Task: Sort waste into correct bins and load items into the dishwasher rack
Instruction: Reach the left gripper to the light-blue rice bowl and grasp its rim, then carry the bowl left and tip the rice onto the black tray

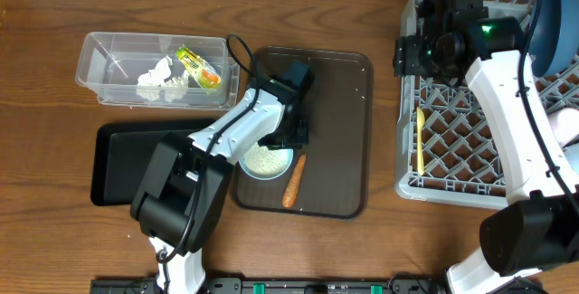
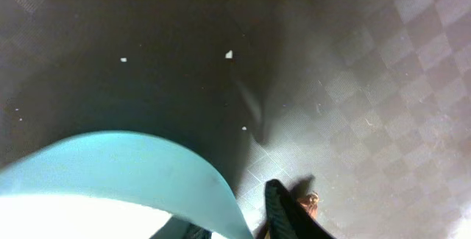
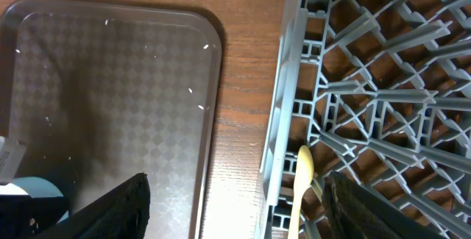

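A light-blue cup (image 1: 253, 169) holding loose white rice (image 1: 265, 159) stands on the dark brown serving tray, with an orange carrot (image 1: 294, 181) lying beside it. My left gripper (image 1: 291, 137) is closing on the cup's wall (image 2: 132, 169), one finger inside and one finger (image 2: 283, 209) outside; the carrot's tip (image 2: 309, 204) shows just behind. My right gripper (image 3: 243, 213) hangs open over the left edge of the grey dishwasher rack (image 1: 452, 149), above the pale yellow spoon (image 3: 302, 187) lying in it. The clear tub (image 1: 99, 59) holds white tissue (image 1: 163, 81) and the yellow-green wrapper (image 1: 199, 68).
The brown serving tray (image 1: 348, 104) fills the middle; the shallow black tray (image 1: 122, 163) lies to its left under my left arm. A dark-blue plate (image 1: 554, 23) stands in the rack's far right corner. A strip of bare wood separates serving tray and rack.
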You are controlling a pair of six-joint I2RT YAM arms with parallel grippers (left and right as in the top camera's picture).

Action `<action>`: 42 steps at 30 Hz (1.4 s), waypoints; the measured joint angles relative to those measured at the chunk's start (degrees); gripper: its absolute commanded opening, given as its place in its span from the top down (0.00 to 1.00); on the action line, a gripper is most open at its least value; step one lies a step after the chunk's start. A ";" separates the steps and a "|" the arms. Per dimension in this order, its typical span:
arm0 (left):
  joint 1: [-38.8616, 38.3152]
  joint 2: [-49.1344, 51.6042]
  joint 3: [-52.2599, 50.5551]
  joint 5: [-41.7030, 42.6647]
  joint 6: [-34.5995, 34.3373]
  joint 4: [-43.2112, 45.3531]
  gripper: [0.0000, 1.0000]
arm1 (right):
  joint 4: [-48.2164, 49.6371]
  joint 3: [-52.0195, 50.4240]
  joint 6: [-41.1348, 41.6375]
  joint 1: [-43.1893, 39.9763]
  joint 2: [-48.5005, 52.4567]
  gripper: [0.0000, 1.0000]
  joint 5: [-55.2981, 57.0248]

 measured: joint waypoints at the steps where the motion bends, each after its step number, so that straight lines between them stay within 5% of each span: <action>1: 0.00 0.00 0.00 -0.04 0.02 0.00 0.81 | 0.00 0.00 0.00 0.00 0.00 0.26 0.00; 9: 0.00 0.00 -0.02 -0.24 -0.13 0.11 0.94 | -0.22 0.00 0.00 0.00 0.00 0.26 0.00; 33: 0.17 -8.76 1.90 -4.90 1.46 -7.50 0.94 | -0.81 0.00 0.00 0.00 0.00 0.26 0.00; 42: 7.74 -15.41 1.97 -3.98 2.62 -10.99 0.94 | -0.81 0.00 0.00 0.00 0.00 0.26 0.02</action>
